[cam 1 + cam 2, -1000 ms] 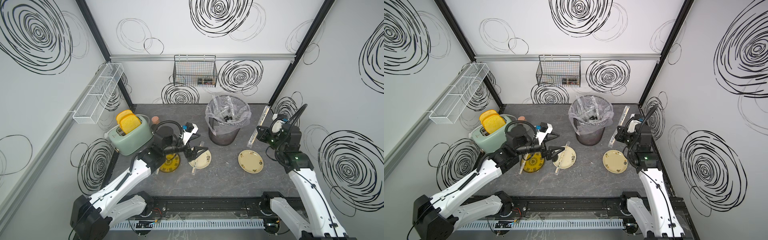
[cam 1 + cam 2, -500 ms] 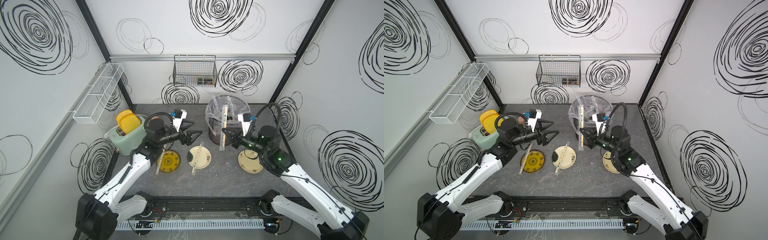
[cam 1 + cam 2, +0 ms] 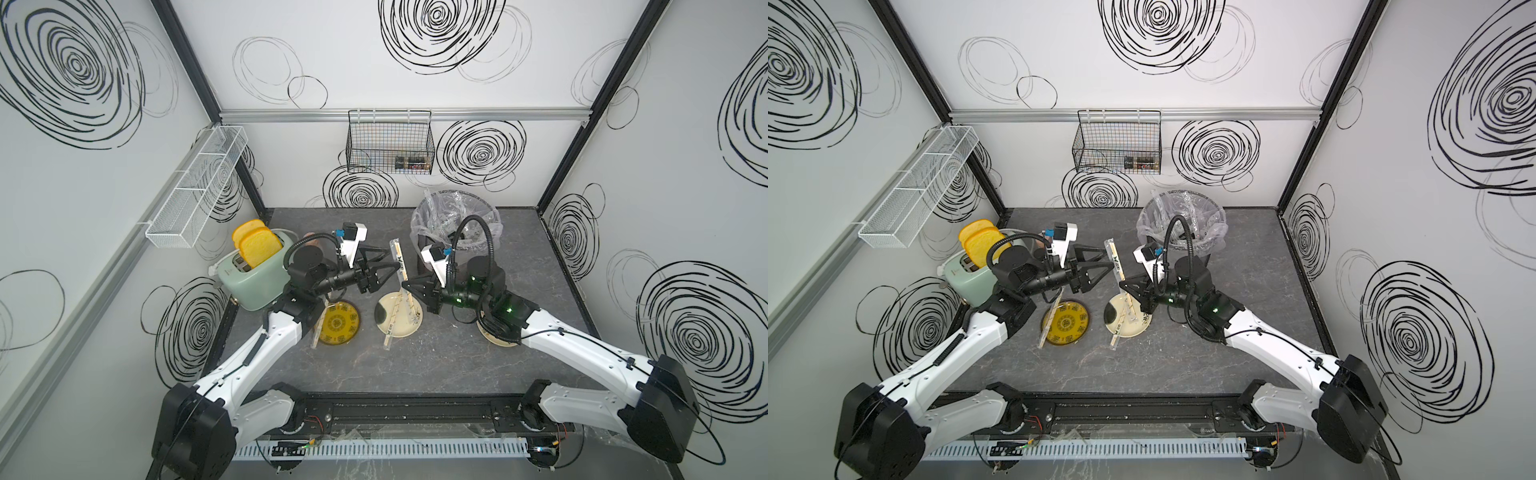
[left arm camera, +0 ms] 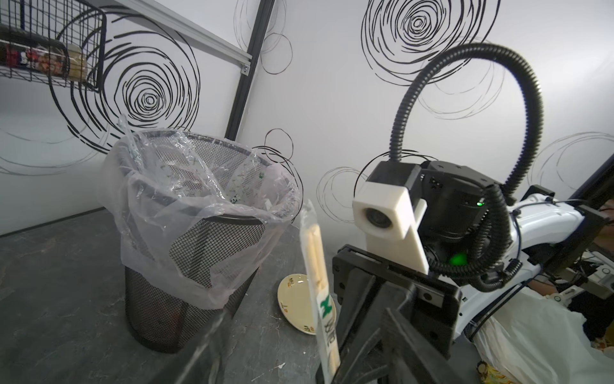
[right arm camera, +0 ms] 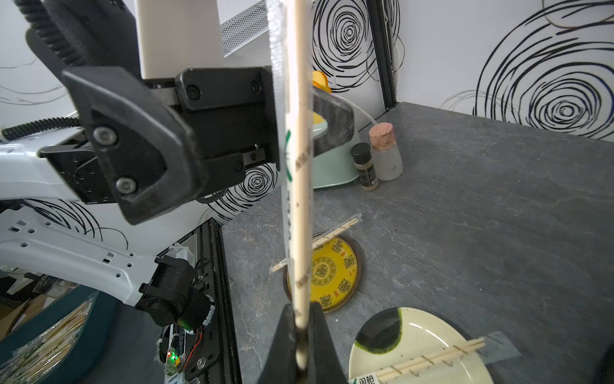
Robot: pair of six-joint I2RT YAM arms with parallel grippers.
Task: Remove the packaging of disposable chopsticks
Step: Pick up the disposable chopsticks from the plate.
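Note:
A pair of disposable chopsticks in its clear packaging stands nearly upright above the cream plate. My right gripper is shut on it just below the middle, seen close in the right wrist view. My left gripper is open, its fingers either side of the sleeve's printed middle. A second wrapped pair lies across the cream plate. Another pair rests on the yellow plate.
A mesh bin with a clear liner holds discarded sleeves behind the right arm. A third plate sits under the right arm. A green toaster and two small jars stand at the left.
My right arm has swung from the right wall to the centre with the wrapped pair. My left gripper rose from the plates to meet it, and its jaws have narrowed around the sleeve.

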